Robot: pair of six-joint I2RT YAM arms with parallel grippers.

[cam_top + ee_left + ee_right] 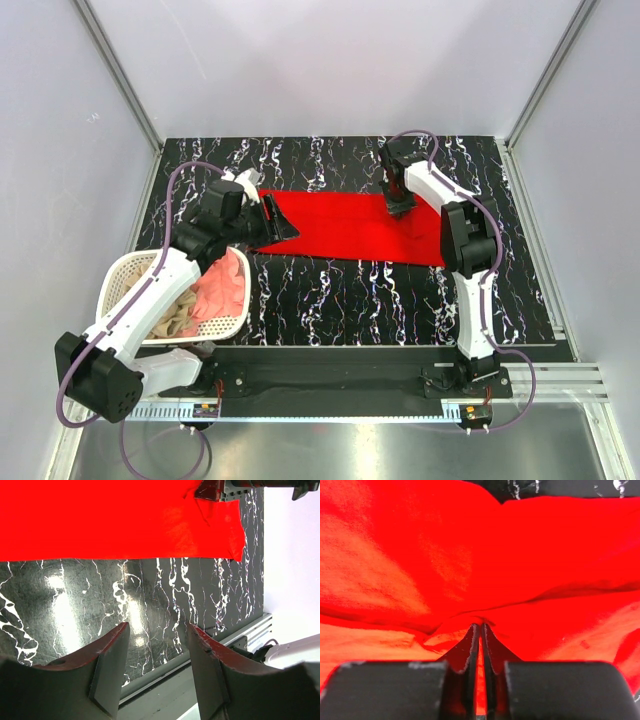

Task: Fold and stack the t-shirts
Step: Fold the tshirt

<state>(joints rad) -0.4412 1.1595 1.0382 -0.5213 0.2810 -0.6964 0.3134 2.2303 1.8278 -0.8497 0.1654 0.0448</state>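
**Right gripper**: We find the jaws pressed almost together, with a thin ridge of red cloth pinched between the tips. The red t-shirt fills the wrist view ahead of these jaws and to both sides of them. Creases in the cloth run in toward the pinch point. A strip of the black marbled table shows beyond the cloth, at the far edge of that view.

**Left gripper**: We find the jaws well apart and holding nothing. The table surface and the table's edge with its metal rail show in the gap between them. The shirt's nearest edge lies ahead of the fingertips, clear of them, and runs as a flat band across the jaws' line of approach. One of its corners lies ahead and to the right of the jaws. In the overhead view this gripper sits at the left end of the shirt. From that view alone we cannot tell whether it touches the cloth.

**Shirt position:** The shirt is spread out along the table between the two grippers. The right jaws grip it near its far edge, toward its right end.

**Other items:** A white basket stands behind the left jaws, beside that arm. A pink garment is piled at the end of the basket nearest those jaws. A beige garment lies deeper in the basket, partly hidden by the arm.
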